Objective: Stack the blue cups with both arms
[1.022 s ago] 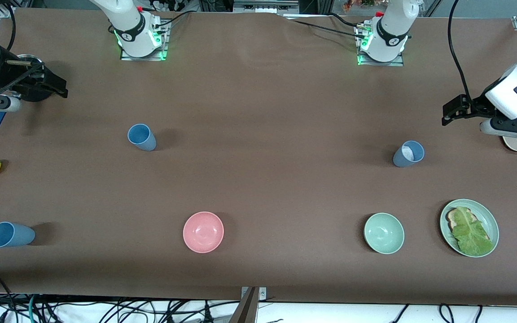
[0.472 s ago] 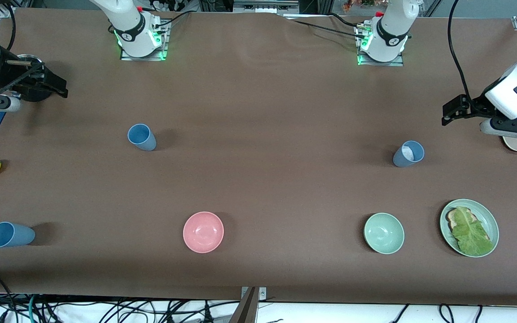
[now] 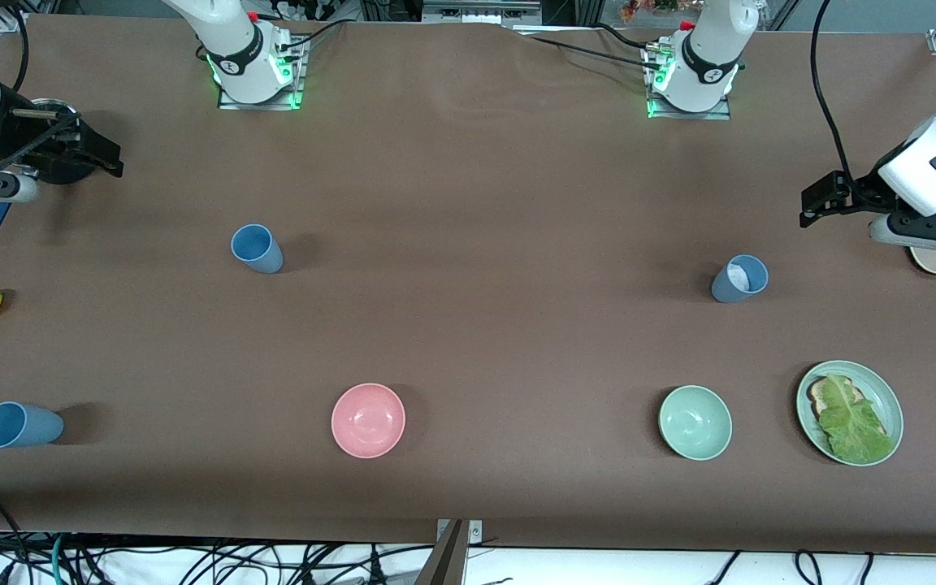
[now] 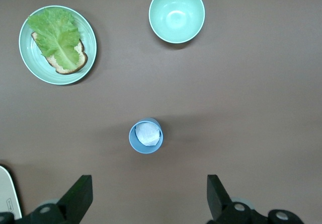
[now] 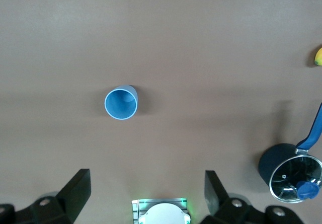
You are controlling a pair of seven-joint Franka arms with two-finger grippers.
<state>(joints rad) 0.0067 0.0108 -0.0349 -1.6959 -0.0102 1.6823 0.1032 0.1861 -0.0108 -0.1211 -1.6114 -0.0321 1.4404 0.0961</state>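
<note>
Lettuce (image 3: 854,424) on bread on green plate (image 3: 890,402), white wad in one blue cup (image 3: 738,279), both grippers' jaws released.

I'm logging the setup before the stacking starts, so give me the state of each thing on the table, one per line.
Blue cup by the right arm's base: upright, empty.
Blue cup at the right arm's end: seems upright, empty.
Blue cup with something white in it: upright.
Pink bowl: upright, empty.
Green bowl: upright, empty.
Green plate: holds bread and lettuce.
Left gripper: open, empty.
Right gripper: open, empty.
</note>
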